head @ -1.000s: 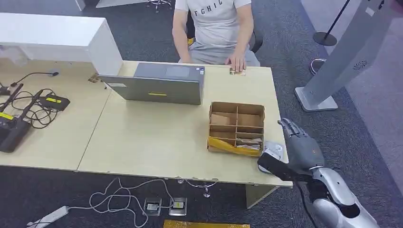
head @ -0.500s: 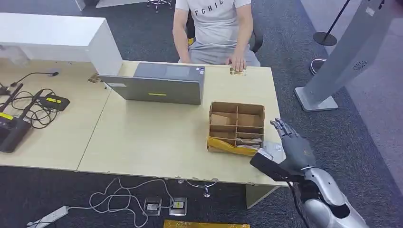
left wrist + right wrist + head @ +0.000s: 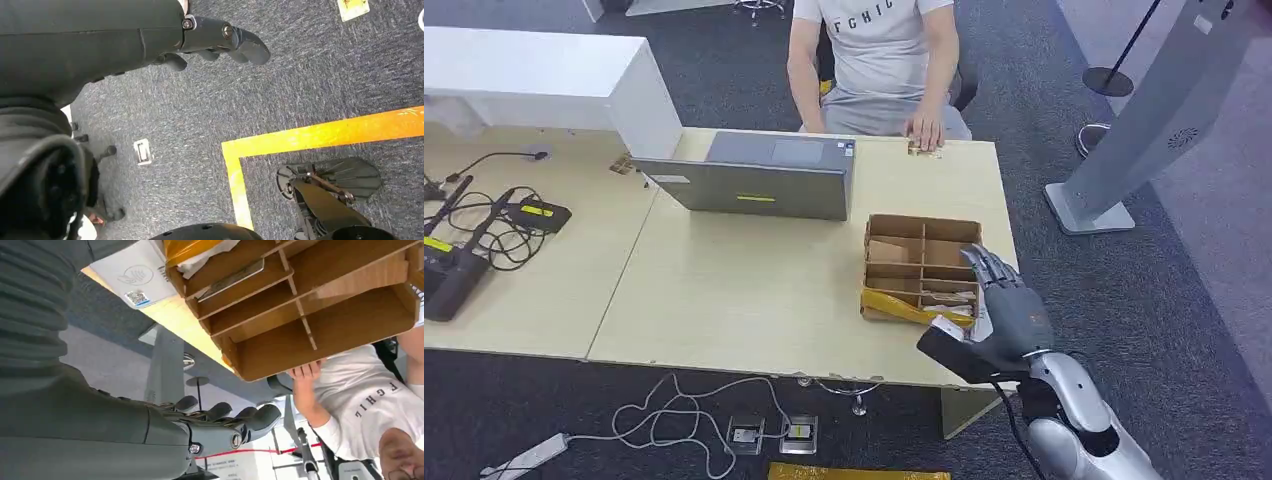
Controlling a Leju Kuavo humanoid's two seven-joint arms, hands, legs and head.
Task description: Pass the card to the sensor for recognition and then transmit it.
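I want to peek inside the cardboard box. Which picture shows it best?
The head view: it looks down into the cardboard box and shows all its compartments. The right wrist view shows the box close but upside down and cut off. The left wrist view looks at floor.

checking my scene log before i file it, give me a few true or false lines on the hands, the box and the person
1. The robot's right hand is at the divided brown cardboard box, fingers apart, holding nothing. True.
2. The grey laptop lies inside the box. False: it stands on the pale wooden table, beyond the box.
3. The left hand hangs over grey carpet. True.
4. The seated person holds the box. False: their hand rests on the table's far edge.
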